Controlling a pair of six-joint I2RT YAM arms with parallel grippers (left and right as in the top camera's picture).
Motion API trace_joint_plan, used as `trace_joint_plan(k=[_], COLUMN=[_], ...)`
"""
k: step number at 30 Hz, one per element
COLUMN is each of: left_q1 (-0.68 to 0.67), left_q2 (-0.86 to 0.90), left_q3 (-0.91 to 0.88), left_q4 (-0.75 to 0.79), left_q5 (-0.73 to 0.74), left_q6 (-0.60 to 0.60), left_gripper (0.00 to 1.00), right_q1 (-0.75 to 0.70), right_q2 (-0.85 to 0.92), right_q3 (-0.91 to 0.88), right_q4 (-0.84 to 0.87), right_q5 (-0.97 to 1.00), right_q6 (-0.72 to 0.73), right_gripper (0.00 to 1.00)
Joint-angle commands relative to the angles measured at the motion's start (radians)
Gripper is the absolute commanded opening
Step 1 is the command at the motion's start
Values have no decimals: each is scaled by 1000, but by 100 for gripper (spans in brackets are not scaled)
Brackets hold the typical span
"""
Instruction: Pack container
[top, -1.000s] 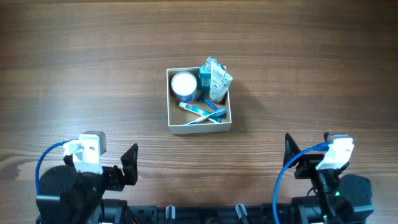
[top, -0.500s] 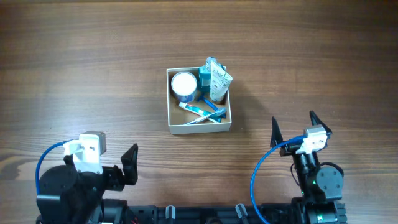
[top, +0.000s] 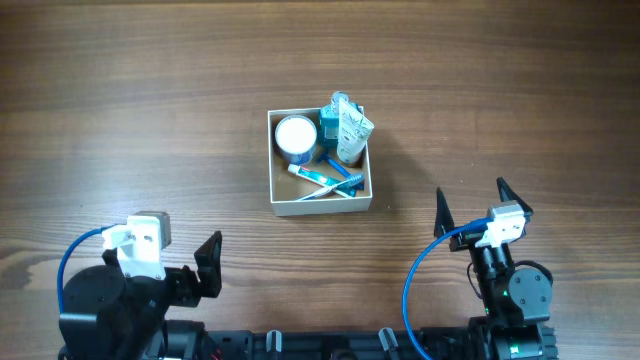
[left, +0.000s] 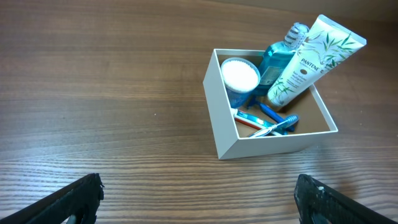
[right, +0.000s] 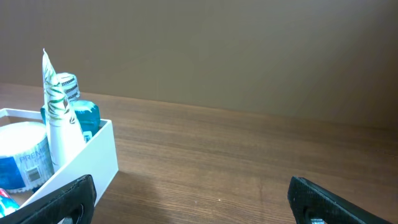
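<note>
The container (top: 273, 165), a square white cardboard box with a tan inside, sits mid-table. It holds a white-lidded blue jar (top: 295, 135), a teal bottle (top: 331, 125), a white tube (top: 352, 135) and blue toothbrushes (top: 325, 180). It also shows in the left wrist view (left: 219, 118) and the right wrist view (right: 93, 158). My left gripper (top: 195, 270) is open and empty at the front left (left: 199, 202). My right gripper (top: 470, 215) is open and empty at the front right (right: 193, 199), just right of the box.
The wooden table (top: 130, 120) surrounds the box on all sides. A plain tan wall (right: 249, 50) stands behind the table in the right wrist view. Blue cables loop by both arm bases.
The right arm swung slightly down and forward from its folded pose about one second ago; its open fingers now point toward the box. It has held still for the last half second. The left arm has not moved.
</note>
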Motion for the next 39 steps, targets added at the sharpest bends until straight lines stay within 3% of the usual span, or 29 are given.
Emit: trace_joint_plan(k=[1, 11, 15, 19, 21, 26, 28, 30, 39], left_q1=[-5, -2, -2, -1, 2, 13, 13, 13, 13], left_q2=[-4, -10, -105, -270, -336, -386, -386, -386, -382], left_q3=[-3, -19, -171, -465, -620, -867, -896, -896, -896], left_q4=[2, -15, 64, 390, 632, 1128, 1127, 1025, 1028], left_q5=[15, -34, -34, -37, -37, -72, -75, -71, -71], left_q6=[13, 23, 24, 24, 24, 24, 24, 5, 5], left_gripper=[100, 100, 100, 100, 100, 100, 100, 100, 100], right_q1=[-3, -3, -3, -3, -3, -3, -3, -3, -3], right_q2=[-7, -7, -7, -7, -7, -7, -7, -7, -7], right_q3=[0, 0, 0, 0, 0, 0, 0, 0, 0], right_q4=[2, 2, 2, 2, 2, 2, 2, 2, 2], right_q5=[-16, -16, -16, -16, -16, -16, -16, -16, -16], right_q6=[8, 8, 9, 9, 9, 8, 9, 9, 9], right_gripper=[100, 100, 100, 100, 100, 100, 100, 100, 100])
